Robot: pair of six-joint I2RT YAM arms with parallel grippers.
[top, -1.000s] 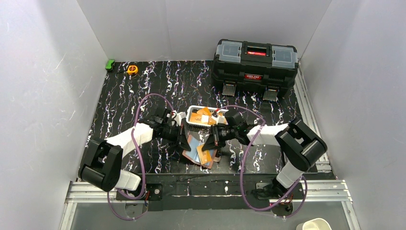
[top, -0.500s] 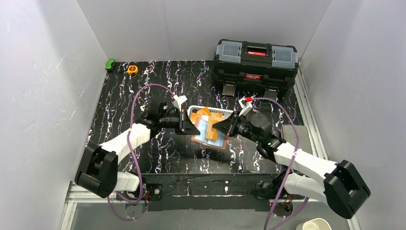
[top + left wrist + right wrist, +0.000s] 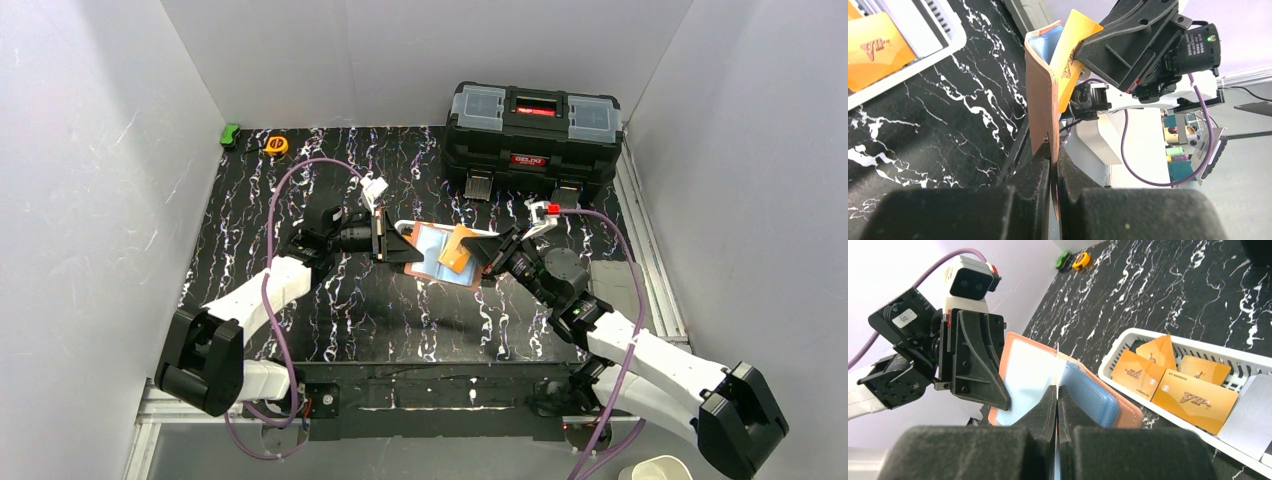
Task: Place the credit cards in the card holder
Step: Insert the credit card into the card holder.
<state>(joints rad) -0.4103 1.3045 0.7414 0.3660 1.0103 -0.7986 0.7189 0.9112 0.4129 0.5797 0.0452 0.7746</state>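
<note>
Top external view: the card holder [image 3: 438, 256] hangs open in the air between the two arms, above the black marbled surface [image 3: 350, 310] and in front of the toolbox [image 3: 533, 125]. The left gripper [image 3: 397, 246] has its jaws clamped on the holder's left edge. The right gripper [image 3: 484, 256] has its jaws pinched together on an orange card [image 3: 458, 250], which lies tilted across the holder's right half, against the light blue lining. Whether the card sits in a slot cannot be told. From the right wrist, more orange cards [image 3: 1193, 397] lie flat in the white basket [image 3: 1128, 337] on the surface just behind the holder.
</note>
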